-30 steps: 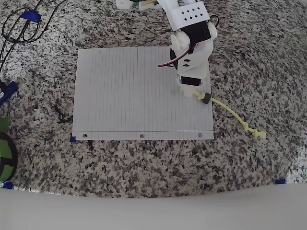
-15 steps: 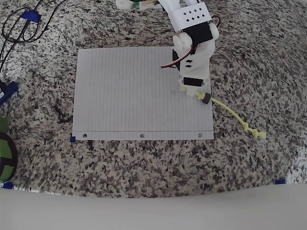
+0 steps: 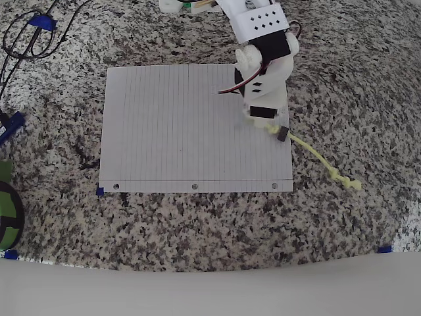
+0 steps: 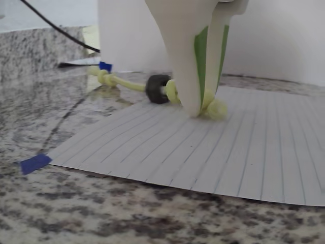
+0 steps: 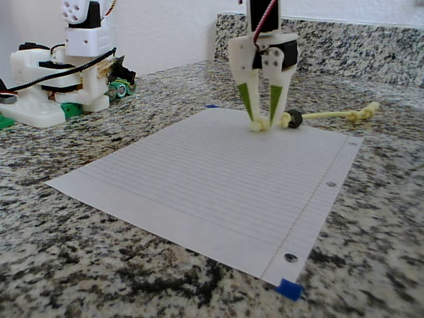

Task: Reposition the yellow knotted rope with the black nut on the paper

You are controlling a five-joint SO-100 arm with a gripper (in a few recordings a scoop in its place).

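The paper (image 3: 177, 125) is a white lined sheet lying flat on the granite counter, with punched holes along its near edge. The yellow knotted rope (image 3: 314, 154) runs from the sheet's right edge out onto the stone, and its far knots (image 3: 355, 185) lie off the paper. The black nut (image 3: 282, 134) sits on the rope just inside the paper's edge. My gripper (image 3: 260, 122) stands upright over the sheet, shut on the rope's near end. In the wrist view the end knot (image 4: 216, 109) bulges at my fingertips (image 4: 189, 104), with the nut (image 4: 157, 89) right beside them. The fixed view shows the gripper (image 5: 264, 123), nut (image 5: 293, 119) and rope (image 5: 331, 115) in one line.
Blue tape bits mark the paper's corner (image 3: 99, 191) and the counter (image 3: 385, 249). Black cables (image 3: 26, 36) coil at the top left of the overhead view. A green object (image 3: 6, 204) sits at the left edge. The arm's base (image 5: 59, 86) stands beyond the sheet's far edge.
My gripper has shifted slightly toward the top of the overhead view, pulling the rope along. The nut and far knots moved a little up and left.
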